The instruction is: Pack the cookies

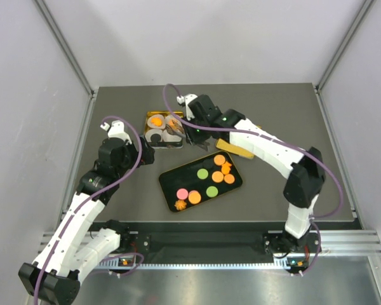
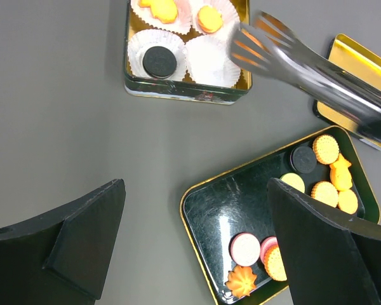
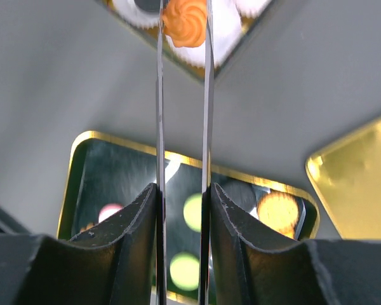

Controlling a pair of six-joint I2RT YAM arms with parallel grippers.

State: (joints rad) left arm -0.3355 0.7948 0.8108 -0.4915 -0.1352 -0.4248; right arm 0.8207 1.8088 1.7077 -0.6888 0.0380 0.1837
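Thin steel tongs [image 3: 160,95] are pinching a ridged orange cookie [image 3: 185,22] over the tin [image 2: 178,94] — right gripper [image 3: 183,190] clamping them; left gripper [image 2: 195,190] hovering, jaws apart.

gold tin [image 2: 178,93] with paper cups [image 2: 209,60] | black tray [image 2: 222,203]; gold lid [image 2: 362,63]; tongs [image 2: 317,70]

Cookies [image 1: 203,173] lie on the tray [image 1: 188,170]; behind it, tin [image 1: 165,145] left, lid [image 1: 240,151] right.

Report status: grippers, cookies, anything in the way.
Left gripper open, empty. Right gripper shut on tongs, orange swirl cookie pinched at their tips over the tin. More cookies on tray. Path looks unobstructed.
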